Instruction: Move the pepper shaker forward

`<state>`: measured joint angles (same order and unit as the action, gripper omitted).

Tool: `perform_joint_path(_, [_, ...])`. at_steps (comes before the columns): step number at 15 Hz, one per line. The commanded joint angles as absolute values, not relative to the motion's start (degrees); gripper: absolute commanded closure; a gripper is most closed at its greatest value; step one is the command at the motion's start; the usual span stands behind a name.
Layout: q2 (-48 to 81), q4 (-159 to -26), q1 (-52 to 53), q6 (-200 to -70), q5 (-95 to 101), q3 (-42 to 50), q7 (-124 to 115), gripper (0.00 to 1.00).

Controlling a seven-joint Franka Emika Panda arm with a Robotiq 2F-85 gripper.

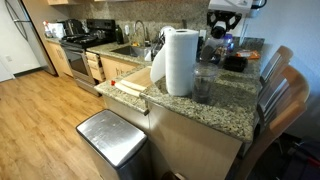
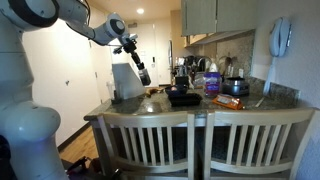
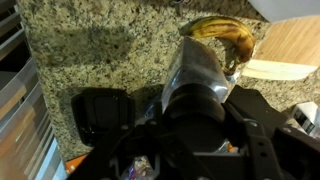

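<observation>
In the wrist view my gripper (image 3: 196, 135) is shut on the pepper shaker (image 3: 193, 100), a dark-topped cylinder that fills the space between the black fingers. Its clear body hangs over the speckled granite counter (image 3: 100, 50). In an exterior view the gripper (image 2: 138, 60) hangs in the air above the counter's left end, with the dark shaker (image 2: 144, 74) at its tip, next to the paper towel roll (image 2: 125, 80). In an exterior view the gripper is in plain sight above and beyond the paper towel roll (image 1: 178, 62) and the tumbler (image 1: 205, 82).
A banana (image 3: 222, 30) and a wooden cutting board (image 3: 290, 50) lie beyond the shaker. A flat black container (image 3: 100, 113) sits beside it and also shows in both exterior views (image 2: 184, 97) (image 1: 237, 62). A purple bottle (image 2: 212, 82) and chair backs (image 2: 200, 135) stand nearby.
</observation>
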<state>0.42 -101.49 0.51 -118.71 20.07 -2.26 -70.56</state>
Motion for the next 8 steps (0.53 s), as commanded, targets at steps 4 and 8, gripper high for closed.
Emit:
perform_joint_path(4, [5.9, -91.6, -0.3, -114.0, 20.7, 1.3, -72.6, 0.67])
perform_joint_path(8, [9.0, -88.1, -0.5, -112.1, 16.6, 2.6, -67.5, 0.67])
